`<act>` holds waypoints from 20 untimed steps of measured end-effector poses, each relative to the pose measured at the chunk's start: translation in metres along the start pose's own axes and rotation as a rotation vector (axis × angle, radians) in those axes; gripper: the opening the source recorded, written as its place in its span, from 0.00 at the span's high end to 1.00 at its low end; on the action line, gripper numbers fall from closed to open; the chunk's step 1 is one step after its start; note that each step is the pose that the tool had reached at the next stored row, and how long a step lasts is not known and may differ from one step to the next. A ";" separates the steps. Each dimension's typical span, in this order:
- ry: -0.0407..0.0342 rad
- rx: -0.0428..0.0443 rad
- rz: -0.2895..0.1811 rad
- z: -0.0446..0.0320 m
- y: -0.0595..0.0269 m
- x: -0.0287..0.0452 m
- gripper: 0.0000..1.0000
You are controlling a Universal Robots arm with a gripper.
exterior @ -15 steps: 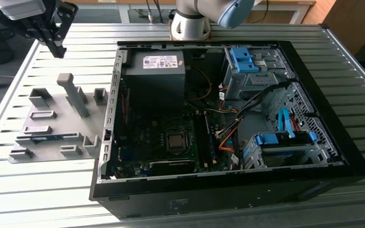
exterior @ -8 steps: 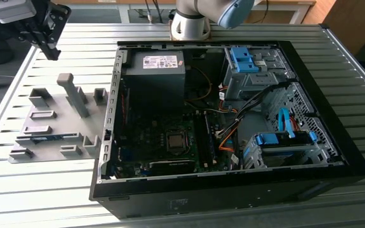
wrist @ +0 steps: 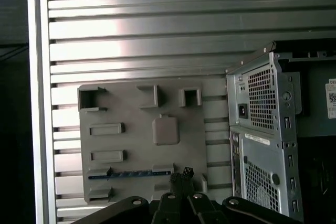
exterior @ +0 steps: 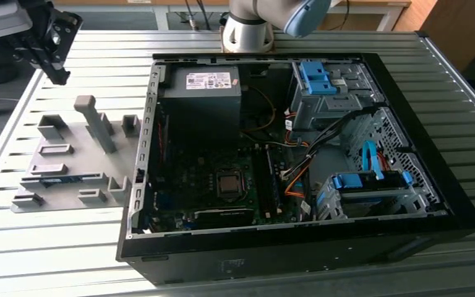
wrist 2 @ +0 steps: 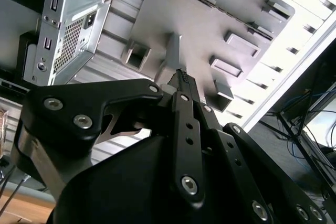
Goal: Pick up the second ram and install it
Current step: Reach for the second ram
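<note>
One claw [wrist: 182, 173], one ram [wrist: 131, 173], one tray [wrist: 134, 111]

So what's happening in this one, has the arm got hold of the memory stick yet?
It has, and has let go again. The gripper hangs above the grey holder tray, which sits on the table beside the open computer case. Its fingers look closed together with nothing between them. The second ram is gone from its slot on the tray, and both the pick-up and the install have been done.
</note>
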State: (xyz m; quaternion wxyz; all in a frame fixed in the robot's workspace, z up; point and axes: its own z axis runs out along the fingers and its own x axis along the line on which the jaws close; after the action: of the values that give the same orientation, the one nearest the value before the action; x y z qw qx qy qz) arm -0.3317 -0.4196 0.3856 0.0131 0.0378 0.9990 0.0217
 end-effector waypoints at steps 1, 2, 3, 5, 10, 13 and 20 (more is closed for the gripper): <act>0.0001 0.0001 0.000 0.0002 -0.0019 0.0015 0.89; 0.0000 0.0001 0.000 0.0004 -0.0039 0.0036 0.89; 0.0000 0.0001 0.000 0.0005 -0.0058 0.0061 0.89; 0.0001 0.0001 -0.001 0.0007 -0.0085 0.0117 0.89; 0.0002 0.0000 -0.004 0.0013 -0.0133 0.0276 0.89; 0.0002 0.0000 -0.004 0.0016 -0.0148 0.0409 0.89; 0.0002 -0.0002 -0.008 0.0025 -0.0238 0.0568 0.89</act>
State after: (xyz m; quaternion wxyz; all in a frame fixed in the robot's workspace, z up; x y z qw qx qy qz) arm -0.3900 -0.4389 0.3806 0.0130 0.0341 0.9991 0.0218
